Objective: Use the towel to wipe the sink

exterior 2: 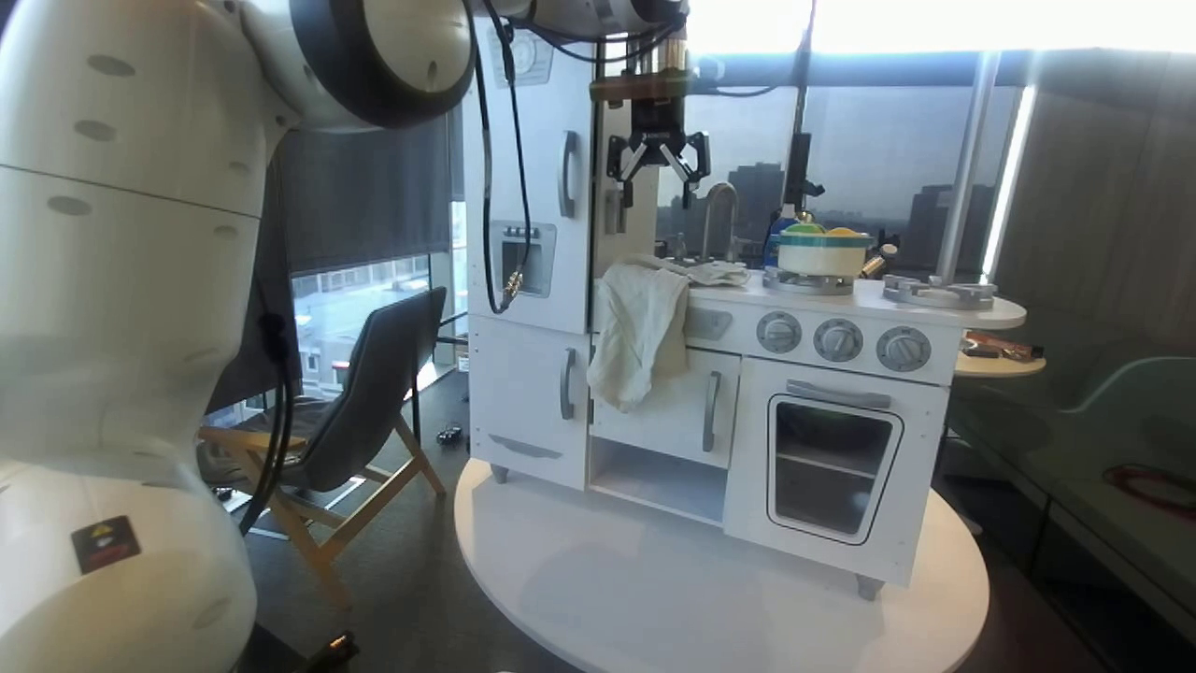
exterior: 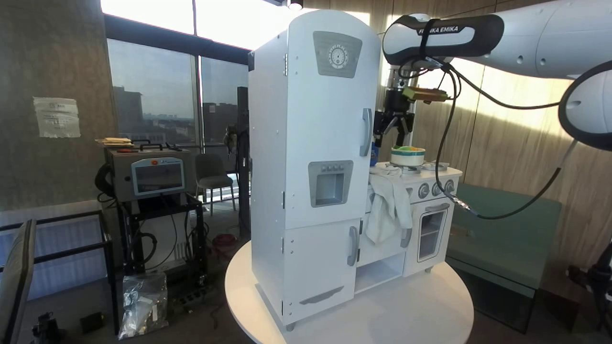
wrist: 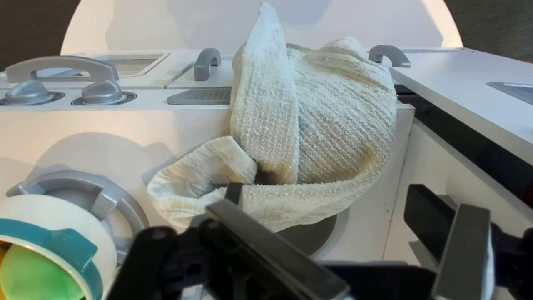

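Observation:
A white towel (exterior: 389,205) hangs over the front edge of the toy kitchen counter beside the fridge; it also shows in an exterior view (exterior 2: 640,327). In the wrist view the towel (wrist: 337,121) is bunched, with its near part lying across the round grey sink (wrist: 312,235). Only a part of the sink shows; the towel and gripper hide the rest. My gripper (exterior: 389,141) points down above the counter, apart from the towel, as also seen in an exterior view (exterior 2: 657,194). In the wrist view the gripper (wrist: 327,198) has its fingers wide apart with nothing held.
A white pot with a teal rim (exterior: 408,156) holds green and orange items on a burner beside the sink. The tall toy fridge (exterior: 325,134) stands close on the sink's opposite side. A curved faucet (exterior 2: 721,210) rises behind the sink. A blue bottle (exterior 2: 783,227) stands behind the pot.

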`<action>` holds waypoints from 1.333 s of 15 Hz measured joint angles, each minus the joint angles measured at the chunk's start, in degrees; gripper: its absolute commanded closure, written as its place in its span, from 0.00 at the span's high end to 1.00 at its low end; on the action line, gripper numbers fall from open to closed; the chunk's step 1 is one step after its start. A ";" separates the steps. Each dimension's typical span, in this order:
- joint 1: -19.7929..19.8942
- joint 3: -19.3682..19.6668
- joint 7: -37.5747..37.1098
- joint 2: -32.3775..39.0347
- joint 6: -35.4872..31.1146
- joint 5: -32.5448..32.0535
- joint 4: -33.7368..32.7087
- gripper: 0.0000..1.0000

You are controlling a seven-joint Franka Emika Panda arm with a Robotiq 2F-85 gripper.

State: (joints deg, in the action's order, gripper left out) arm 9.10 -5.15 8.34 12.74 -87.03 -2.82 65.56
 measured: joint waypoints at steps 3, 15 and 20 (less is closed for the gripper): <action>0.01 -0.24 2.72 0.00 -2.13 1.26 0.44 1.00; 0.10 -0.24 2.53 0.35 -2.95 3.20 1.06 1.00; 0.14 -0.08 2.43 0.48 -3.05 3.04 1.08 1.00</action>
State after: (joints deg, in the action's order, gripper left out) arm 9.24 -5.23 10.77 13.22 -90.08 0.21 66.64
